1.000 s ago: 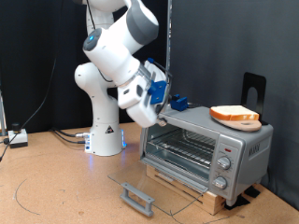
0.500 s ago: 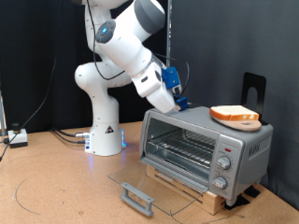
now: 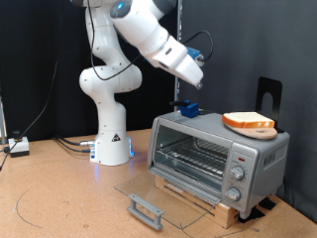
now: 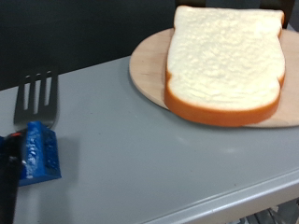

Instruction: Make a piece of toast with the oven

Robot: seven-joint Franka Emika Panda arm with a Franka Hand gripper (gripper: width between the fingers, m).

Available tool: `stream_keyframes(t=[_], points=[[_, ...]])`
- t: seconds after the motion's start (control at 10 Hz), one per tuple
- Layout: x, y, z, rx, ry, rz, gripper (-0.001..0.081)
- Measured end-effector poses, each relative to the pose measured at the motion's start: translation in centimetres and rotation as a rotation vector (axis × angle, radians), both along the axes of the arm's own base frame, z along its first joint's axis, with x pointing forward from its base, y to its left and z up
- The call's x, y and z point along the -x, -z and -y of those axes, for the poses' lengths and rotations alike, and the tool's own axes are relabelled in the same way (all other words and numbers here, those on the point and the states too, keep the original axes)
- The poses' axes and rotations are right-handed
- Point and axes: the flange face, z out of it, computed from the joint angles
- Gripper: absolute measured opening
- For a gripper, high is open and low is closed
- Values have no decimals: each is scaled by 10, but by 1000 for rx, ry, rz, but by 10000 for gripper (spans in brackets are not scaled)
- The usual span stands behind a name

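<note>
White arm segments rise from the base at about nine o'clock in the exterior view, bend at the top edge and slope down toward three o'clock, ending in the gripper [image 3: 194,79], which hangs in the air above the oven's [image 3: 220,155] top, at its end toward the exterior view's left. Whether the fingers are spread or closed cannot be told from either view, and nothing shows between them. Half a second ago the hand sat lower, right at that corner of the oven roof; a second ago it was lower again, beside the oven — so the arm has swung upward and clear.

Below the gripper, a fork rests in a blue block on the oven roof; the wrist view shows its tines jutting out past the block. The glass door [image 3: 163,196] lies folded down and open, the wire rack visible inside.

Further toward three o'clock, the piece of toast [image 3: 249,121] rests on a round wooden board [image 3: 254,130] on the roof — in the wrist view [image 4: 225,61] it lies flat, well apart from the fork.
</note>
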Motion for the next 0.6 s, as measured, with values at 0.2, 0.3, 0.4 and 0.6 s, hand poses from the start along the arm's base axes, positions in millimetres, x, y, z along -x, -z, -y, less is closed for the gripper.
stream_keyframes(t=[0.2,0.3,0.4,0.6], points=[[14,-26,-6,24,3,37,804],[21,-39,-7,25,12,45,804],[31,-51,-9,24,14,33,804],[55,-70,-11,36,-22,-14,804]])
